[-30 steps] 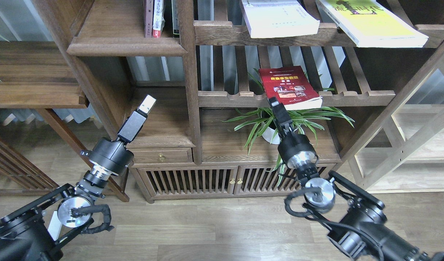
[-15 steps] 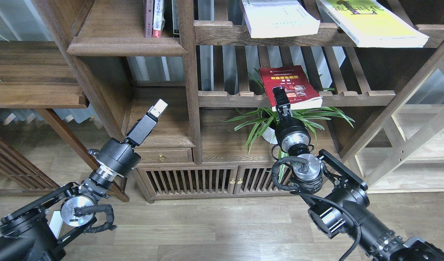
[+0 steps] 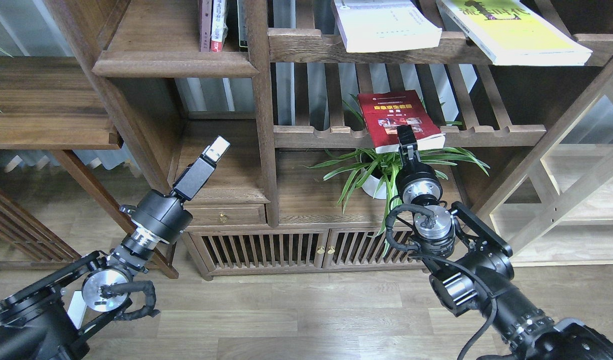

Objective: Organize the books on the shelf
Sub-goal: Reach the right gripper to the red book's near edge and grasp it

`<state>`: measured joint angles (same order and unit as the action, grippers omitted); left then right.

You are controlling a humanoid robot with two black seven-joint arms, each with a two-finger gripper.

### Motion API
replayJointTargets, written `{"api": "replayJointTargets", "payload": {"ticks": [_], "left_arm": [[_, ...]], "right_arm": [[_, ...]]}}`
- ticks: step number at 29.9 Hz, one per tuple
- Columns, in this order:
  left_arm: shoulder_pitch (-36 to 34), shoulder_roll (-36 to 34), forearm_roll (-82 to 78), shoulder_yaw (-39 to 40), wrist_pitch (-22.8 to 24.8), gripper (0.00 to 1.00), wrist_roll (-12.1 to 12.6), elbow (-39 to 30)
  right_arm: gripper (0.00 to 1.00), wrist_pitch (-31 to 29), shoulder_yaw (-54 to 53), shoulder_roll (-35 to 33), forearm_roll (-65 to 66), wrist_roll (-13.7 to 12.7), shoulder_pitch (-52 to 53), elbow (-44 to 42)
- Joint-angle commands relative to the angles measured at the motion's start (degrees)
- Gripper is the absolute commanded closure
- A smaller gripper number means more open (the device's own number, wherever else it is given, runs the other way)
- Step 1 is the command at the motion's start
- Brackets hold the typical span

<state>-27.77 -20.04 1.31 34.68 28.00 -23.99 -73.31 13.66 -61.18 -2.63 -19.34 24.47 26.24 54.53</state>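
1. Right gripper [image 3: 405, 133] is reaching up to the near edge of the red book [image 3: 399, 119]; it is seen end-on and dark against the cover, so whether its fingers are apart, together or clamped on the book cannot be told.
2. Red book is lying flat on the lower slatted rack [image 3: 491, 134], its near end overhanging the scalloped front rail, with the yellow title facing up.
3. Left gripper [image 3: 217, 148] is hanging in front of the small open compartment left of the centre post [image 3: 263, 125], pointing up and to the right; its pale tip is showing as one block, so the state of its fingers cannot be told. It is touching nothing.
4. Thick pale white book [image 3: 386, 25] is lying flat on the upper slatted rack [image 3: 306, 46], its near end projecting past the front rail.
5. Yellow-green book [image 3: 516, 30] is lying on the same upper rack, to the right of the white one and apart from it, also overhanging the rail.
6. Solid shelf board [image 3: 171, 62] with the rounded front edge is sitting at upper left; a few upright books [image 3: 213, 25] are standing at its right end against the post.
7. Potted green plant [image 3: 376, 172] is standing below the red book, just left of the right arm.
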Motion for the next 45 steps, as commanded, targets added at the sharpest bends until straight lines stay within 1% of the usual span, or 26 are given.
{"api": "replayJointTargets", "payload": {"ticks": [1,11,15,17,21,26,28,30,31,32,34,35,37,39,40,45], "left_arm": [[0.00,0.09,0.01,-0.06,0.00,0.01,0.00,0.27],[0.00,0.09,0.01,0.12,0.00,0.01,0.00,0.45],[0.00,0.00,0.01,0.12,0.00,0.01,0.00,0.71],[0.00,0.09,0.01,0.21,0.00,0.01,-0.09,0.80],[0.00,-0.09,0.01,0.12,0.00,0.01,0.00,0.80],[0.00,-0.17,0.01,0.12,0.00,0.01,0.00,0.80],[0.00,-0.09,0.01,0.12,0.00,0.01,0.00,0.80],[0.09,-0.09,0.01,0.12,0.00,0.01,0.00,0.80],[0.09,-0.09,-0.08,0.03,0.00,0.01,0.08,0.80],[0.09,-0.09,-0.08,0.03,0.00,0.01,0.08,0.89],[0.09,-0.09,-0.08,-0.06,0.00,0.01,0.08,0.80],[0.17,-0.17,-0.08,-0.14,0.00,0.01,0.17,0.80],[0.18,-0.35,-0.61,-0.32,0.00,0.01,0.17,0.80],[0.18,-0.35,-1.40,-0.23,0.00,0.01,0.08,0.80],[0.18,-0.35,-1.49,-0.23,0.00,0.01,0.08,0.71],[0.09,-0.18,-1.40,0.21,0.00,0.01,0.08,0.71]], "right_arm": [[0.00,-0.04,-0.87,0.17,0.01,-0.04,0.83,-1.27],[0.00,-0.04,-1.31,1.66,0.01,-0.92,4.52,-5.05],[0.02,0.23,-1.40,1.66,0.01,-2.15,4.70,-5.23],[0.05,0.23,-1.40,1.66,0.01,-2.33,4.70,-5.49],[0.07,0.14,-1.40,1.66,0.01,-2.59,4.61,-6.45],[0.17,-0.48,-1.75,1.66,0.01,-3.64,4.70,-6.46],[0.23,-0.91,-2.54,1.75,0.01,-4.43,4.70,-6.46],[0.35,-2.31,-3.07,1.92,0.01,-4.87,4.70,-6.46],[0.44,-4.24,-3.07,1.92,0.01,-4.87,4.44,-6.46],[0.51,-6.26,-3.07,1.92,0.01,-4.87,4.17,-6.54],[0.63,-11.78,-2.90,1.92,0.18,-4.96,3.73,-7.50],[0.65,-13.99,-2.72,2.01,0.27,-4.96,3.47,-8.47],[0.76,-18.21,-2.37,2.01,0.18,-4.96,3.20,-10.49],[0.91,-21.56,-2.37,2.10,0.10,-4.88,3.03,-11.29],[0.97,-22.79,-2.46,2.10,0.10,-4.79,2.59,-11.29],[0.98,-27.98,-2.46,1.92,0.10,-5.05,0.92,-11.12]]}}
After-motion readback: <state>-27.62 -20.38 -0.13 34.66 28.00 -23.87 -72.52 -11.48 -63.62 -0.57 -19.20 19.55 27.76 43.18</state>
